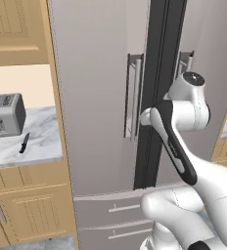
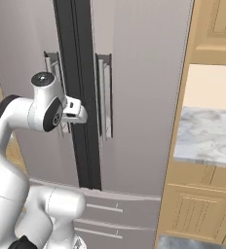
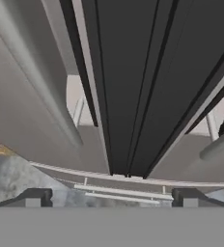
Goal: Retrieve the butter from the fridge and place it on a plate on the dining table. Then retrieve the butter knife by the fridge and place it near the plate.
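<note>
At the fridge [image 1: 101,97] front, the doors stand shut, a dark strip running down between them. The gripper [image 3: 109,198] sits close to that strip between the two bar handles, jaws spread wide and holding nothing; its two dark fingertips [image 3: 34,198] stand well apart. The butter knife [image 1: 24,143] lies on the marble counter [image 1: 42,141] left of the fridge, just beside the toaster [image 1: 5,114]. Two drawers [image 1: 115,215] run below the doors.

Both base views face the fridge [image 1: 101,97] from close behind the arm, while the hand view looks down its door seam.
</note>
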Available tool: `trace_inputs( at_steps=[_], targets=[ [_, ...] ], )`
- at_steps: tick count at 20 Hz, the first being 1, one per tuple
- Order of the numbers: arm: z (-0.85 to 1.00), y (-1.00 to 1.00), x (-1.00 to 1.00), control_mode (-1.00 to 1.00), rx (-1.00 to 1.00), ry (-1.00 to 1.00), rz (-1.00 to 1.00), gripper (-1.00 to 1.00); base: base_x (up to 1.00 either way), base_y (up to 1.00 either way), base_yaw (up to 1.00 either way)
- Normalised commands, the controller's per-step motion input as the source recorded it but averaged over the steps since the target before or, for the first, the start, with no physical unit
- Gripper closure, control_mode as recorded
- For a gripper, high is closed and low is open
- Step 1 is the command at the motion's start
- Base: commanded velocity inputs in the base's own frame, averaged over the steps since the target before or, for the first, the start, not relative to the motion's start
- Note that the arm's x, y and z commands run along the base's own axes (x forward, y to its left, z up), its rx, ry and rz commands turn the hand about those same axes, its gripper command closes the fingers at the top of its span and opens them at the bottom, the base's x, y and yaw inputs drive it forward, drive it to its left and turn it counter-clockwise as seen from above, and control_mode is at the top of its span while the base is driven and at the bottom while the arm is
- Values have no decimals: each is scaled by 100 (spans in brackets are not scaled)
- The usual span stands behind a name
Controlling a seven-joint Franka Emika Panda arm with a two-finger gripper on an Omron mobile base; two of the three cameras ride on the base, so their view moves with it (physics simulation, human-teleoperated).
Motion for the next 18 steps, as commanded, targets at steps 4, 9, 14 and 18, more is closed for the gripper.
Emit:
trace_inputs(
  at_steps=[4,9,14,18],
  targets=[
    [0,0,0,100,0,0,0,-100,-58,0,-1],
    [0,0,0,100,0,0,0,-100,-58,0,0],
    [0,0,0,100,0,0,0,-100,-31,0,0],
    [0,23,1,-100,-3,0,0,-100,0,1,0]
  ],
)
